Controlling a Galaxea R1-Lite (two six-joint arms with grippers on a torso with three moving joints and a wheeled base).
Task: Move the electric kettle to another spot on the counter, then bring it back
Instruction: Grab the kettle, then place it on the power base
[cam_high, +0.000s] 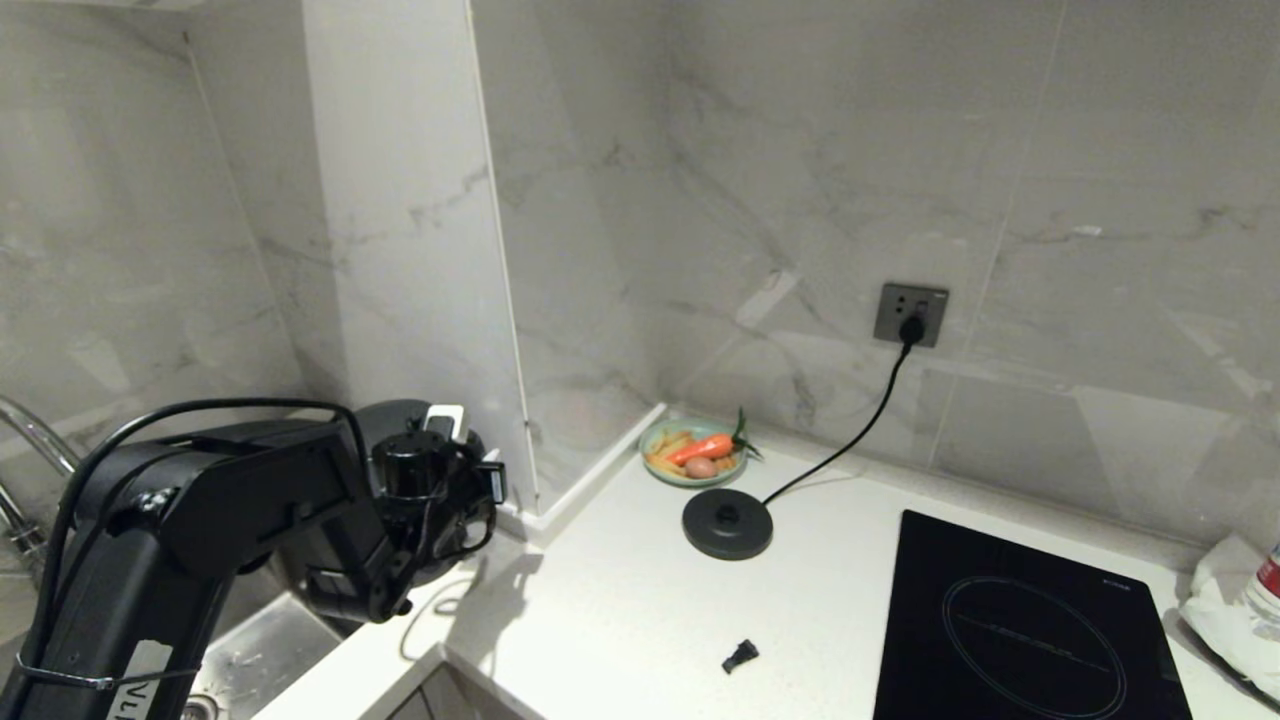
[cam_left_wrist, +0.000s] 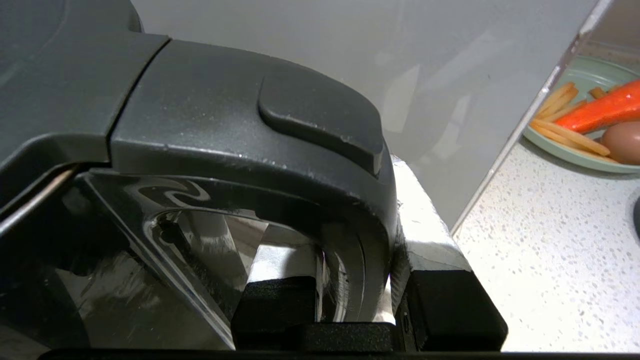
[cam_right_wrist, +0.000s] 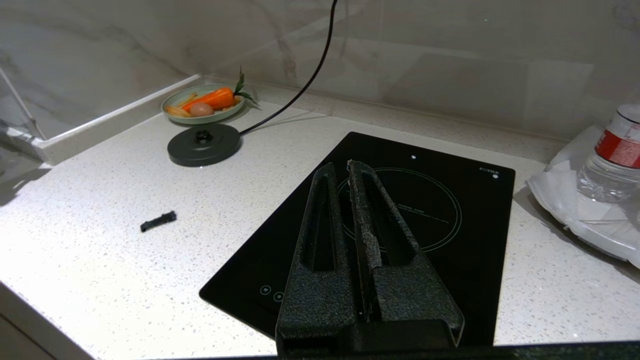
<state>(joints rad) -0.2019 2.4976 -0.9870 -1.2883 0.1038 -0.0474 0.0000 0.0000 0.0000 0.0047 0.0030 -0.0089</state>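
Kettle (cam_left_wrist: 210, 125) at the head view's lower left, off its base disc (cam_high: 727, 523), has its handle clamped in the left hand (cam_left_wrist: 360, 300); next, I judge, comes carrying it back.

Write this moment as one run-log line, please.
left tool: closed around electric kettle handle | kettle: off base disc, near sink | right tool: shut, idle above hob

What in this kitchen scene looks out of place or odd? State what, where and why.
A small black plastic piece lies loose on the counter, in front of the bare kettle base; it belongs to nothing nearby. The electric kettle stands off that base, beside the sink, its handle inside the left tool.
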